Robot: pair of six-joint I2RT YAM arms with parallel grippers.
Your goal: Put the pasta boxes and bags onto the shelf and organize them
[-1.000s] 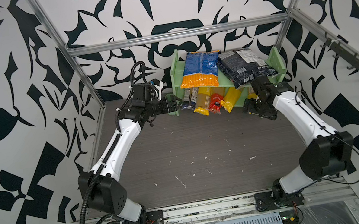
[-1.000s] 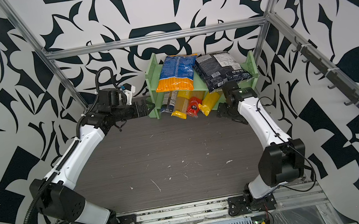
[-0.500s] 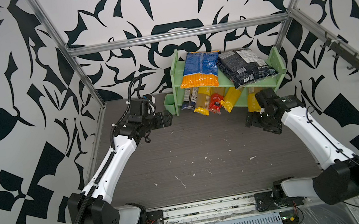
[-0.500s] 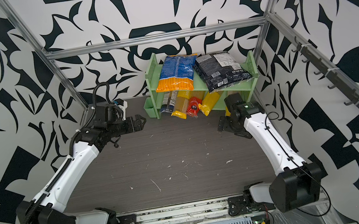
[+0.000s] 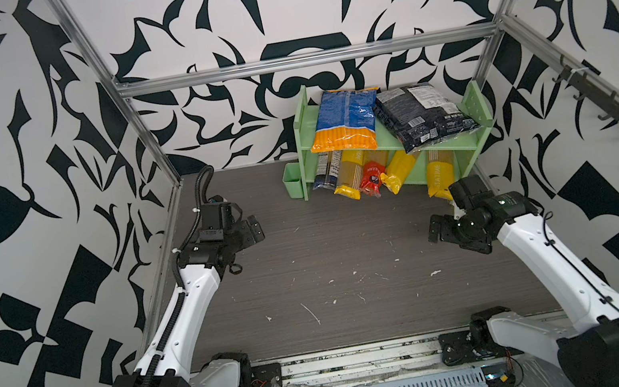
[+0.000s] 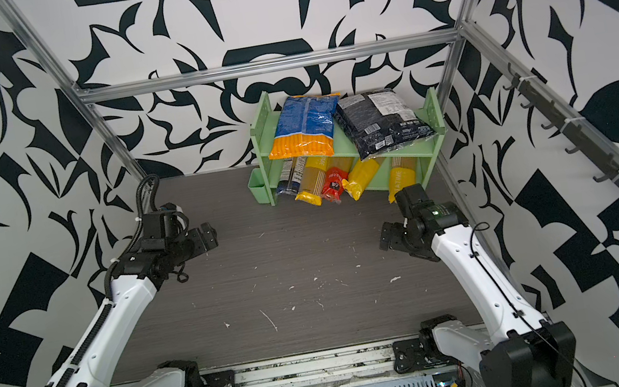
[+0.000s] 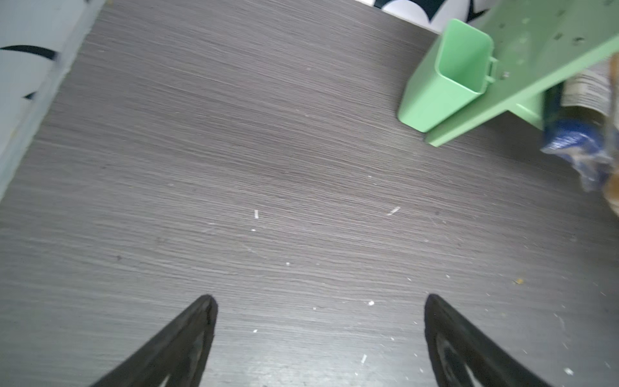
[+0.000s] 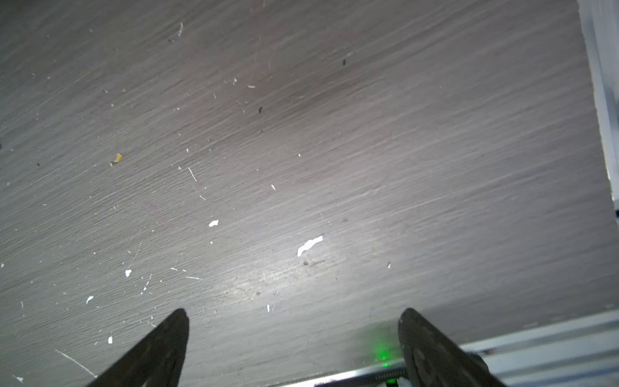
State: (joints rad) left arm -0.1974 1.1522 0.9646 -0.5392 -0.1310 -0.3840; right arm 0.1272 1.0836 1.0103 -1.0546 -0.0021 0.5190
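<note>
Table (image 5: pixel 329 250): left tool (image 7: pixel 320 298), right tool (image 8: pixel 291 311) withdrawn from shelf (image 5: pixel 474 105).

Matt green plastic shelf (image 5: pixel 455 142), glossy film pasta bags (image 5: pixel 347 121), wood-grain table (image 5: pixel 311 266).

Ahead of me, the shelf (image 5: pixel 476 109) stands at the tabletop's (image 5: pixel 311 266) back edge. Wide bags (image 5: pixel 347 121) lie on top, long packs (image 5: pixel 353 175) beneath.

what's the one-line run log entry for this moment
left end effector: open, empty | right end effector: open, empty | shelf top tier: blue-and-orange bag, black bag | lower tier: five long packs
</note>
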